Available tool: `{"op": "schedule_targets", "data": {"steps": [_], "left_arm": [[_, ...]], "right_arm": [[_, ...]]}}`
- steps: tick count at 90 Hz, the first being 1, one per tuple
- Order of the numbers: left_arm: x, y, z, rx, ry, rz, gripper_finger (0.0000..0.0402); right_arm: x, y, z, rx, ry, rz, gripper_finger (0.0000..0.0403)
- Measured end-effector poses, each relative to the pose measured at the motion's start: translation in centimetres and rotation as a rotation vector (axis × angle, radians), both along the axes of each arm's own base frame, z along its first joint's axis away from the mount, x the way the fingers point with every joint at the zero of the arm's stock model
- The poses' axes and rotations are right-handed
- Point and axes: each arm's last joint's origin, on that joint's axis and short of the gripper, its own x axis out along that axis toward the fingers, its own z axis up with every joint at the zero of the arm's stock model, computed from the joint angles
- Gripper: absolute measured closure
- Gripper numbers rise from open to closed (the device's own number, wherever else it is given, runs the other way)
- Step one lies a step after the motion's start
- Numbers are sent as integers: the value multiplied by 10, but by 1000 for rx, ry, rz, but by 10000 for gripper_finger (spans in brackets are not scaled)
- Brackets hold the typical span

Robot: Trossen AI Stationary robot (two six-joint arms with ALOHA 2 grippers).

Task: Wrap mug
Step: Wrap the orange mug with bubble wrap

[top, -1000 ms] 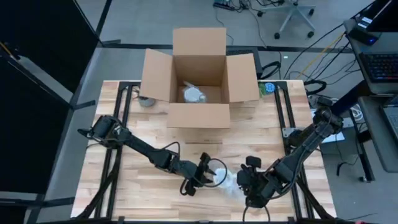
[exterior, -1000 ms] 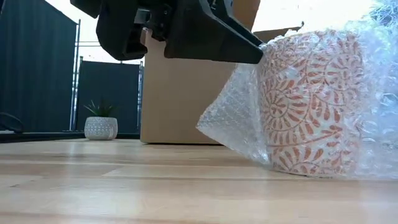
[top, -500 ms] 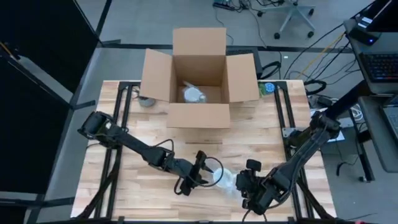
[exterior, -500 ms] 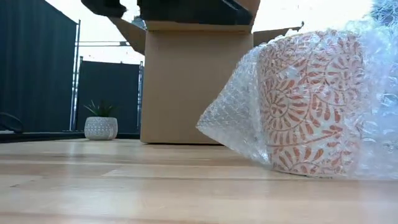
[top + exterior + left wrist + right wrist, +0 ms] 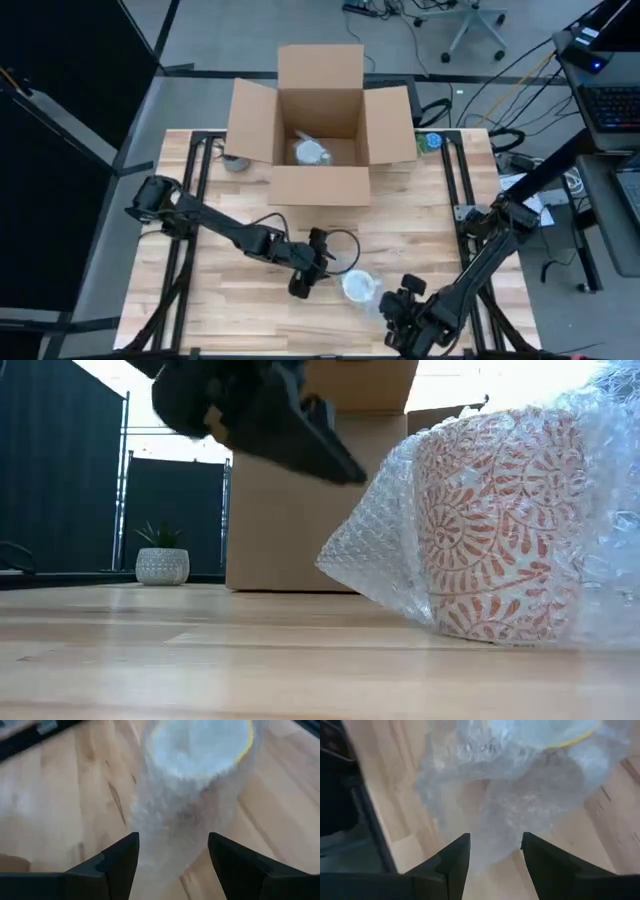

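Dark fingers [image 5: 300,445] hang just beside the bubble wrap [image 5: 375,555] – apart from it – around an orange-patterned mug [image 5: 495,530] upright on the table [image 5: 200,660]; behind, a cardboard box [image 5: 290,530].

The dark two-finger left gripper [image 5: 318,268] has been drawn back from the orange-patterned mug in clear bubble wrap [image 5: 360,288], with its fingers now spread apart and empty. The dark two-finger right gripper [image 5: 392,312] has been pulled away toward the table's near edge, its fingers parted.
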Motion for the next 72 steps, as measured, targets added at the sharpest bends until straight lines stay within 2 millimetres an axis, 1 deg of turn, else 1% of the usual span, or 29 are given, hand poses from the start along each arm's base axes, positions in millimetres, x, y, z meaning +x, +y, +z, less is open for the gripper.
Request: {"op": "schedule_targets", "data": {"steps": [13,26,37,45,59,64,72], "left_arm": [[2,0,4,7,-46,-15,175],[5,3,6,2,-71,-17,175],[7,9,3,-10,-50,-10,175],[12,10,-2,-44,-56,-40,175],[16,7,-22,-74,0,-94,175],[16,3,-25,-96,9,-130,175],[15,-4,-23,-110,-8,-159,175]], "right_arm": [[7,-5,-8,-51,-1,-17,236],[18,-14,-8,-107,-32,-13,236],[19,-16,-9,-131,-27,20,236],[19,-16,-9,-143,-23,42,236],[19,-19,-9,-174,-14,45,236],[19,-20,-8,-201,-18,52,236],[20,-21,-8,-237,-24,87,236]]}}
